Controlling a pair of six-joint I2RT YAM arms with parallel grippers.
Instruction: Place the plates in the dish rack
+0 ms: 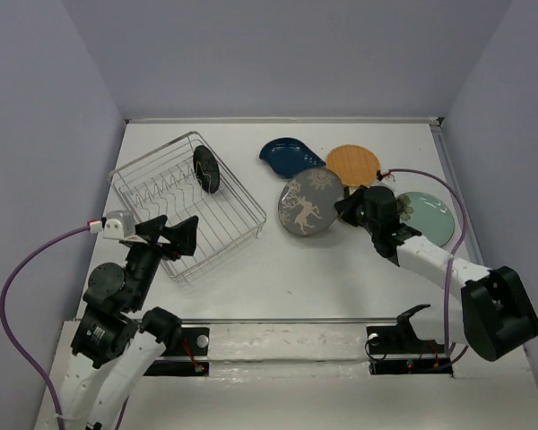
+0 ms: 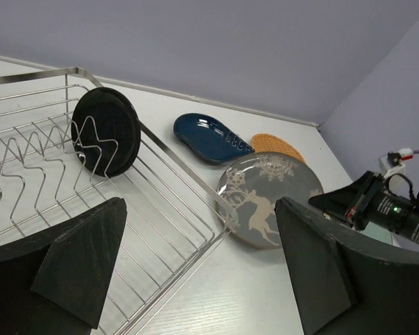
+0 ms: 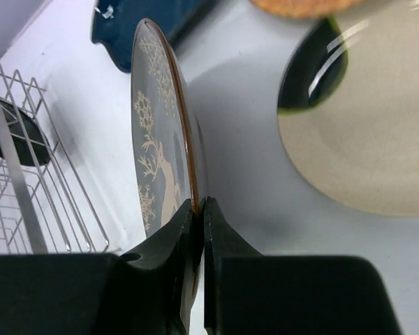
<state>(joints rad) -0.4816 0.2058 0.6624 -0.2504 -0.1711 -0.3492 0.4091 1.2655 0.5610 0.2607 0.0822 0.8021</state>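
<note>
where the right claw clamps the deer plate, its rim is hidden.

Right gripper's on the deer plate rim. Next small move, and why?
Probably a short lift straight up. The right gripper is shut on the rim of the grey deer plate, which sits close beside the blue dish and orange plate. Raising it first should clear them before swinging toward the dish rack, where only the black plate stands.
</note>
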